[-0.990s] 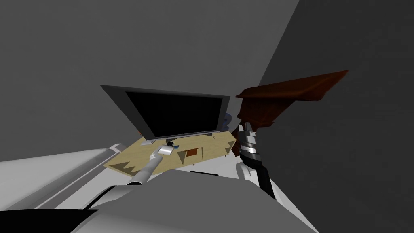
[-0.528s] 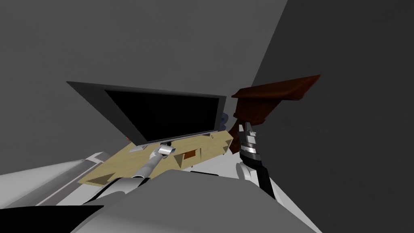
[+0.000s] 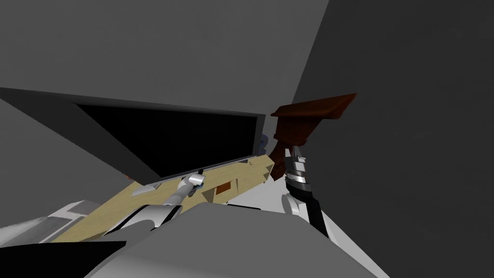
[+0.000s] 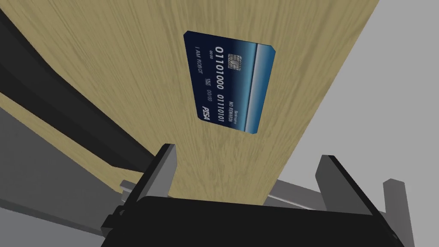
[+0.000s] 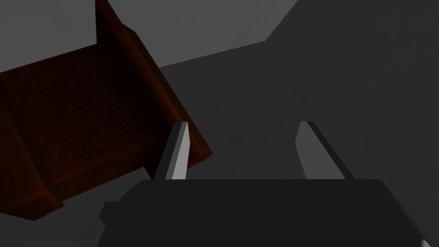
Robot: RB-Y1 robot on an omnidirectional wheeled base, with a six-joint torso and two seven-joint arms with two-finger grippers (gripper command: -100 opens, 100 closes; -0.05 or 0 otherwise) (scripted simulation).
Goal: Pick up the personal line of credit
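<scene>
1. Two arms show from the head: the left gripper (image 3: 195,184) reaches over the pale wooden stand (image 3: 251,170) under the black flat screen (image 3: 183,137). The right gripper (image 3: 293,153) is parked clear, beside a dark reddish wooden shelf (image 3: 313,108).
2. Left wrist: the dark blue rectangular bank card (image 4: 229,88) lies flat on the wood, just beyond my wide-open, empty fingers. I judge they are lined up for a descent.
3. Right wrist: fingers wide apart, holding nothing.

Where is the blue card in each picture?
Left wrist view: blue card lies flat on the light wooden top, just beyond the left gripper's open fingers.
Head view: a tiny blue sliver at that gripper's tip, before the dark screen.
Right wrist view: faces a red-brown wooden shelf instead.
Shared landmark: the light wooden top.
</scene>
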